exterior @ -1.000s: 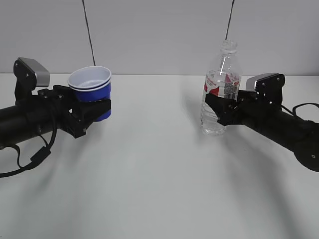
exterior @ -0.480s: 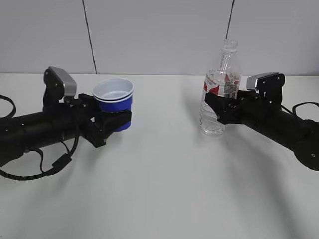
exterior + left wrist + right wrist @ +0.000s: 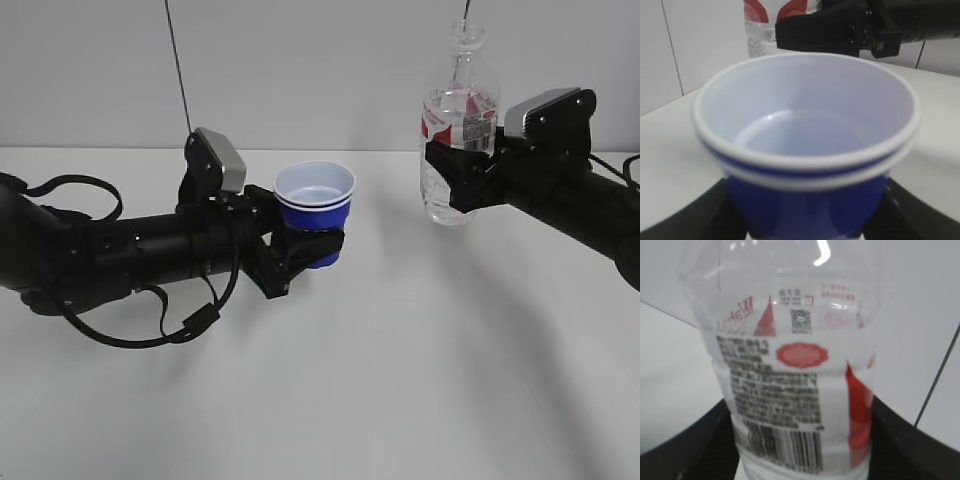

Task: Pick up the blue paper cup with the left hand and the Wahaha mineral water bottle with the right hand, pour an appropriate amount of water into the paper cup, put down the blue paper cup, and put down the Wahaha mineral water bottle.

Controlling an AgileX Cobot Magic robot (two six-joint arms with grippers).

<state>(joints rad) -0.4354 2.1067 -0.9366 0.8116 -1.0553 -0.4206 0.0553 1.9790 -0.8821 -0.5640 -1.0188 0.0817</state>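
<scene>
- Seen from outside, the left gripper pinches the blue cup by its lower body and holds it upright, clear of the white table, near the middle of the scene.
- The right gripper clamps the bottle around its labelled middle; the bottle stands upright in the air, well above the table and higher than the cup, its open neck at the top edge of the picture.
- Cup and bottle are apart, the bottle up and to the right of the cup.
- Only the outside view shows both arms whole: the left arm's looping cable and the silver-grey module on its wrist.
- The left wrist view alone looks down into the cup: white inside, double white rim; whether any water lies in it cannot be told. Beyond the rim it catches the bottle's base and the right gripper across the top.
- The right wrist view alone gives the label close up: red and white, small print, a barcode low down, with black jaws on either side of the bottle.
- Water level in the bottle is not readable in any view.
</scene>
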